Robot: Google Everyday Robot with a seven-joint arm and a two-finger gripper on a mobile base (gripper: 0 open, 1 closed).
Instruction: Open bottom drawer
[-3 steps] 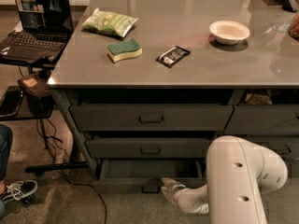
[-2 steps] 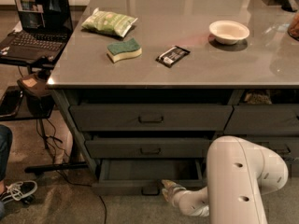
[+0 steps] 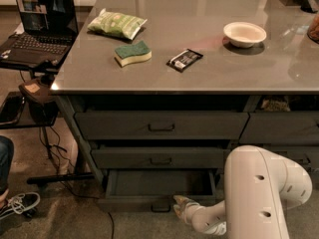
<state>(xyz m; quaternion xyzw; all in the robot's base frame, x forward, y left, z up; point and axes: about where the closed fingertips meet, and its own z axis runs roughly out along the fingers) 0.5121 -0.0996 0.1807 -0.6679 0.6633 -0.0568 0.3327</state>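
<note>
The bottom drawer [image 3: 134, 203] is the lowest, slimmest dark grey drawer of the left stack. It stands pulled out, and its plain tray [image 3: 159, 182] shows from above. Its small dark loop handle [image 3: 160, 208] sits at the centre of the low front. My gripper [image 3: 178, 201] is at the drawer's front edge, just right of the handle, on the end of my white arm [image 3: 259, 193], which reaches in from the lower right.
Two taller grey drawers [image 3: 159, 126] above it are closed. The neighbouring stack [image 3: 281, 128] is at the right. The counter holds a chip bag [image 3: 117, 24], a sponge [image 3: 132, 53], a dark bar [image 3: 184, 59] and a bowl [image 3: 244, 34]. A laptop [image 3: 37, 26], cables and a person's shoe [image 3: 17, 205] are at the left.
The bottom drawer has come out a little further toward the camera, and my gripper has shifted slightly down and right with its front edge.
</note>
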